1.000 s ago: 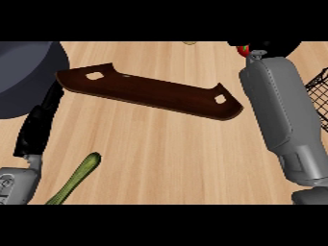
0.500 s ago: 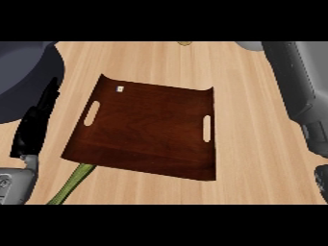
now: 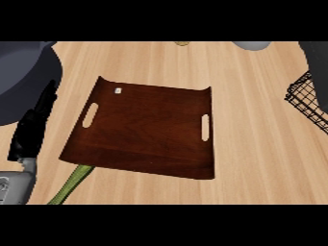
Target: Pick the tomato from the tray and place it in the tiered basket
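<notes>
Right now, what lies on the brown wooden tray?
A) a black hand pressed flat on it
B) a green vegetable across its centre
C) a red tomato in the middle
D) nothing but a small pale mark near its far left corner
D: the tray shows bare wood apart from a small pale mark; the green vegetable pokes out from under its near edge.

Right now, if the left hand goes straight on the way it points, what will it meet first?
Probably the dark grey rounded object at upper left: the left hand points up at it, passing beside the tray. Depth is unclear, so it might miss.
</notes>
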### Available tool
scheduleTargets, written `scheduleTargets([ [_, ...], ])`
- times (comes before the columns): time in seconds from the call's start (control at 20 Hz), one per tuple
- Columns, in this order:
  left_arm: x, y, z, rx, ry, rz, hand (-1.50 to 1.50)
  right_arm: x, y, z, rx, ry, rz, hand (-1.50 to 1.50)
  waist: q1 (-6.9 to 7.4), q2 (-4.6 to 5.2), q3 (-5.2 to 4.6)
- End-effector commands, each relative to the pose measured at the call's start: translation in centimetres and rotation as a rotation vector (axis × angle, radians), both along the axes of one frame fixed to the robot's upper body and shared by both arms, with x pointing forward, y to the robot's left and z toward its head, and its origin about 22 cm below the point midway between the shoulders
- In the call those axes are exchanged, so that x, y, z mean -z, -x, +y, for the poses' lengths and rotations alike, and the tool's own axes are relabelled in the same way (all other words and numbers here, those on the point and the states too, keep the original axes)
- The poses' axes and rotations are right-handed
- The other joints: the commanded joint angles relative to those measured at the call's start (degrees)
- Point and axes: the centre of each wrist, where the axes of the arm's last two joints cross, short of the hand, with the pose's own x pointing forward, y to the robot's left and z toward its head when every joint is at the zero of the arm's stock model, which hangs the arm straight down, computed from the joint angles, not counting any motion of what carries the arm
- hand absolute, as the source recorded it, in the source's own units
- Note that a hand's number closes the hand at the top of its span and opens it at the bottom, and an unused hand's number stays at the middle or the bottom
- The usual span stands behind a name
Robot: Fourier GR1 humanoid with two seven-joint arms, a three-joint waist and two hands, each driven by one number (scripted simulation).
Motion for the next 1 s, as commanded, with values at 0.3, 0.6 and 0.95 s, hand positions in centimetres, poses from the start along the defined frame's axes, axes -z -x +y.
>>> scheduleTargets([
  [0.3, -0.8, -0.1, -0.7, -0.014, 0.009, -0.006, 0.00, 2.1, 0.6, -8.3, 0.220, 0.191, 0.265, 1.50, -0.14, -0.05, 0.02],
  [0.6, -1.7, 0.6, 0.5, -0.006, 0.001, -0.003, 0.00, 0.5, 2.1, -13.1, 0.290, 0.228, 0.334, 1.50, -0.51, -0.36, 0.04],
  [0.95, 0.2, -0.3, -0.7, -0.005, -0.002, -0.005, 0.00, 2.5, 3.6, -15.9, 0.178, 0.152, 0.340, 1.50, -0.86, -0.19, 0.02],
])
